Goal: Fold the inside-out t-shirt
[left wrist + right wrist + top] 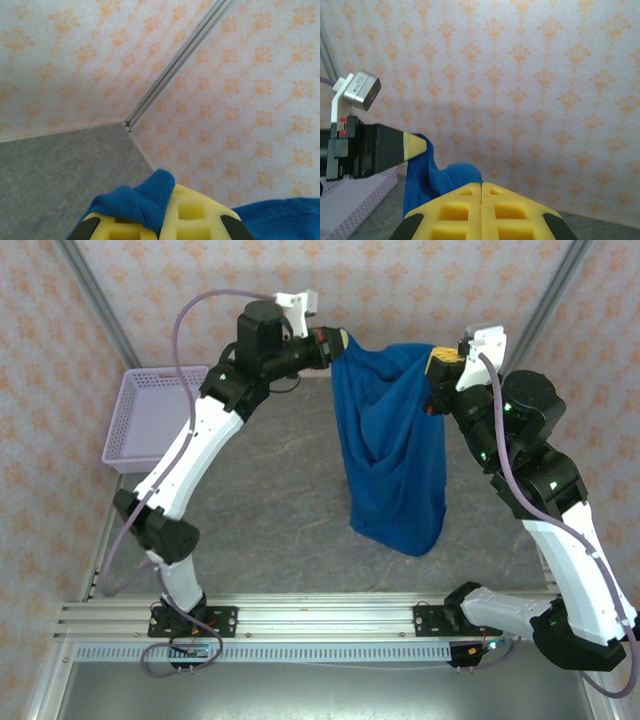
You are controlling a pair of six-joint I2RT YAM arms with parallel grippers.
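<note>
Both arms reach up over the far half of the grey table (270,510), with the royal-blue t-shirt (390,440) hung between them. The left gripper (338,342) points rightward from the far left and is clenched on the shirt's upper left corner. In the left wrist view a bunched tuft of blue cloth stands up between its yellow fingers (197,212), which press on it from both sides. The right gripper (437,365), at the far right, is clenched on the shirt's upper right corner. In the right wrist view its yellow pads (455,212) meet along a closed seam, and blue cloth rises just beyond their tips toward the left gripper's yellow fingertip. Between the two grasps the top edge sags slightly, and the body of the shirt hangs in long vertical folds, staying nearly as wide down to a broad, slanted lower edge toward the near side, right of the table's centre. Whether that lowest fold touches the table cannot be told. A lavender mesh basket (150,415) sits at the far left edge of the table, well apart from the shirt. Patterned orange-on-white walls (420,280) enclose the workspace.
</note>
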